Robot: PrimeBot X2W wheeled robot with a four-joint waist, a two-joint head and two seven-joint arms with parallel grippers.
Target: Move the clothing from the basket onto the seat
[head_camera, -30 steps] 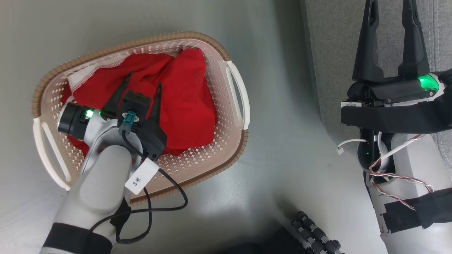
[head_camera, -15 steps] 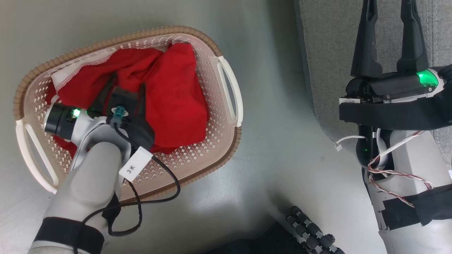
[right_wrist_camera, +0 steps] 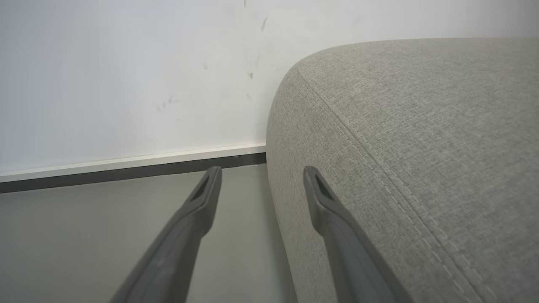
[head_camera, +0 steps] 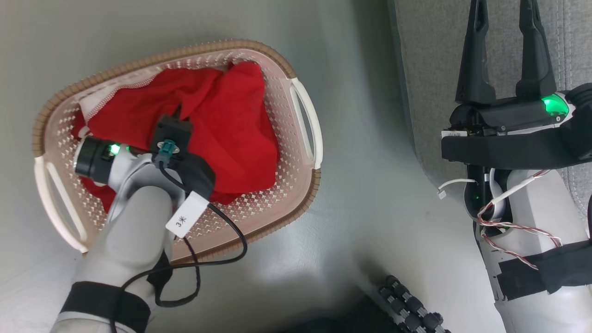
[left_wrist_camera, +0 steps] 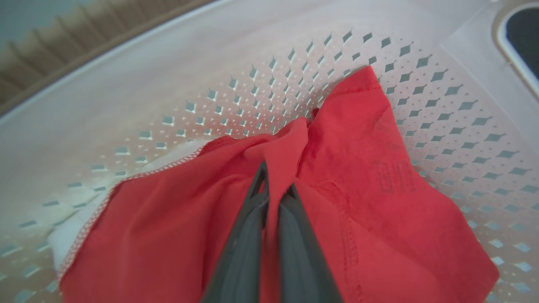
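Step in hand: the grasp. The basket sits at 9 o'clock in the head view, on the floor. The clothing is heaped inside it, and I can't tell one garment from the other. The left gripper is down in the basket, fingers pressed together and pinching a raised fold near the middle of the heap. The sofa is at 2 o'clock, well apart from the basket. The right gripper is over the sofa edge at 1 o'clock, fingers spread, holding nothing.

Judgement: the pick is made and the carry is not begun. The next move needs a lift until the cloth clears the rim, then a swing toward 3 o'clock and a release over the sofa. A thin pinch may slip, and other cloth may drag along.

Views:
- **Left wrist:** shows the fold squeezed between the fingers, with white stitched trim at 8 o'clock. In the head view the wrist blocks that pinch.
- **Head:** shows the basket and sofa together.
- **Right wrist:** adds the wall at 10 o'clock.
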